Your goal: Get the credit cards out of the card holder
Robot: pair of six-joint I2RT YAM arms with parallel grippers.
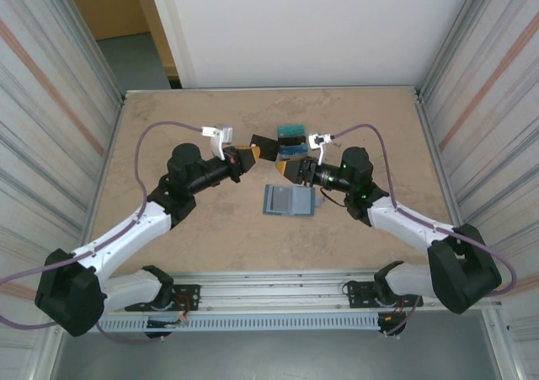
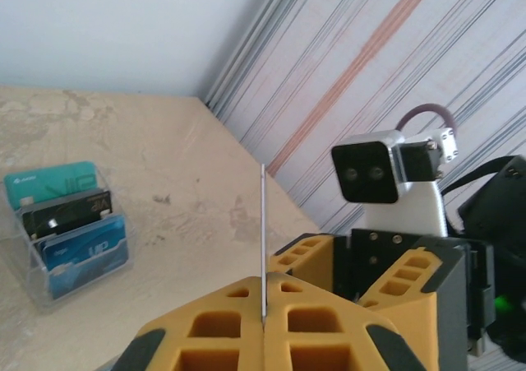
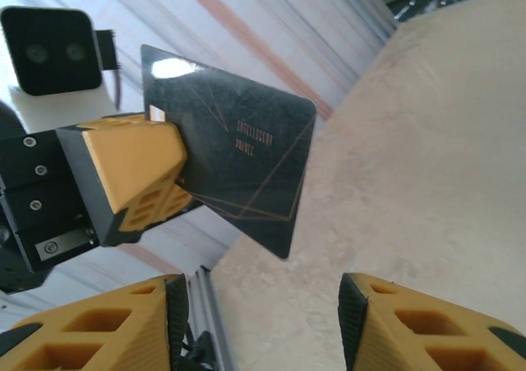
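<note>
card holder [image 1: 289,201]: lies open and flat on the table [image 1: 202,245], two grey-blue panels facing up, closest of all items to the arm bases. from above it cannot be told whether any card sits in its pockets.

right gripper [image 3: 263,295]: just beyond the card holder's far edge, pointing left. fingers stand well apart, nothing between them.

left gripper [image 2: 264,305]: beyond and to the left of the card holder, pointing right, face to face with the right gripper. it is clamped tight on a black card [image 3: 238,157], gripped at one end and held off the table, the free end reaching toward the right gripper. the card stands on edge; in the left wrist view it reads as a thin vertical line rising from the seam between the fingers. faint line work and small lettering on its face, not legible.

clear stand [image 2: 29,260]: on the table straight beyond the card holder, farthest item from it. three stepped tiers, one card in each: blue card [image 2: 86,256] nearest the card holder, second black card [image 2: 66,211] in the middle, teal card [image 2: 49,182] farthest. all three upright.
</note>
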